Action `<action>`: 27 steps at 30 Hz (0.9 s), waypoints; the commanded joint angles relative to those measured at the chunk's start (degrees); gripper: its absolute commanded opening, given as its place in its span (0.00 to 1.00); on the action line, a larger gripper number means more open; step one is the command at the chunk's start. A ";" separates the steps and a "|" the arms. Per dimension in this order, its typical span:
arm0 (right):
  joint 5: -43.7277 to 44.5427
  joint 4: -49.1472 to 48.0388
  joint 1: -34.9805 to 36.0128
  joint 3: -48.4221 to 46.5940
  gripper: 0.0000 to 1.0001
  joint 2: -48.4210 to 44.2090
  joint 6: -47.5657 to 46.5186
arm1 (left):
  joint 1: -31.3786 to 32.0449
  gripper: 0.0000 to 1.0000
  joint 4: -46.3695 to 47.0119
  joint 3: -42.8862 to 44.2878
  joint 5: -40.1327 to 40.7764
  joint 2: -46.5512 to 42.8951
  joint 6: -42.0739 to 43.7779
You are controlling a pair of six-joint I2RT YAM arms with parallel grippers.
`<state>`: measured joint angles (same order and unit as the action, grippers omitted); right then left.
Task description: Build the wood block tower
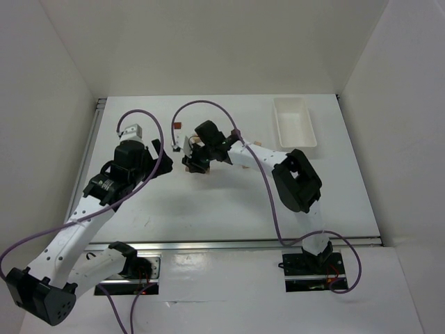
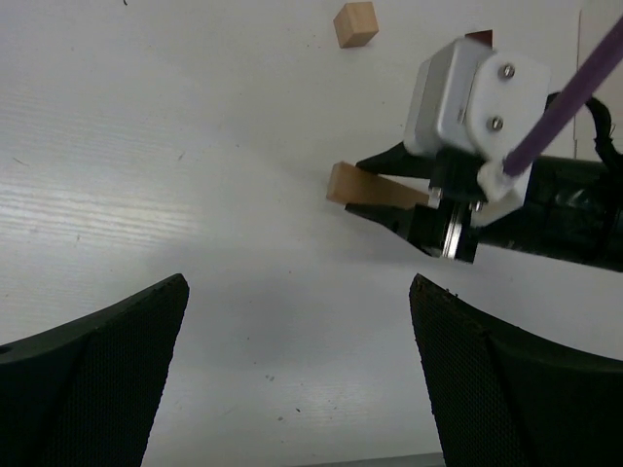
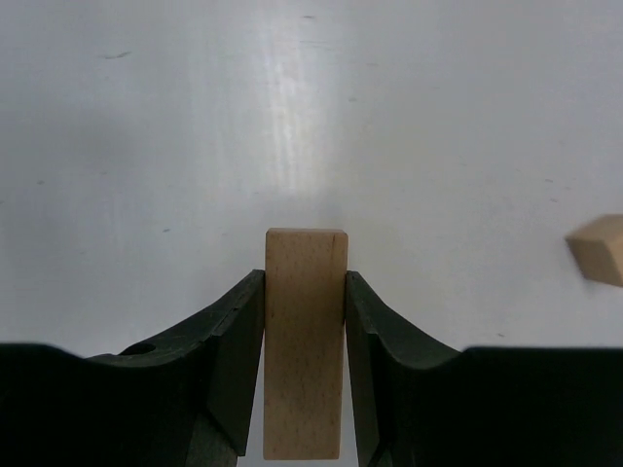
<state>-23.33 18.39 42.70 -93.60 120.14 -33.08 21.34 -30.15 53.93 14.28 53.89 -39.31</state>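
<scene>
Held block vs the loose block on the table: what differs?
Shape: the held block is a long plank; the loose block is short, nearly a cube. State: the held block is clamped between the right gripper's fingers; the loose block lies free on the table. Both are plain light wood.

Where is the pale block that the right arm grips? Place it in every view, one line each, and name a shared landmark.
Top external: pale block left of centre, a sliver at the right arm's tip.
Left wrist: right of centre, poking leftward.
Right wrist: bottom centre, standing vertical in the picture.
Shared landmark: the black right fingers pinching it.
</scene>
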 commanded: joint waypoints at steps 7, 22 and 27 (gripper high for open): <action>-8.92 -3.01 2.21 10.11 0.02 -5.26 -13.40 | 0.01 1.00 -1.92 -1.02 -0.40 -4.75 -2.70; -2.68 -2.40 2.21 7.29 0.17 2.12 -13.24 | 0.01 1.00 -2.46 -1.02 0.66 -3.70 -3.23; -2.16 -2.92 2.21 6.07 0.24 2.65 -12.10 | 0.01 1.00 -2.46 -1.02 0.66 -3.70 -3.23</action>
<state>-26.02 17.76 44.49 -86.15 122.41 -46.09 21.34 -33.08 52.75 14.33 50.48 -41.23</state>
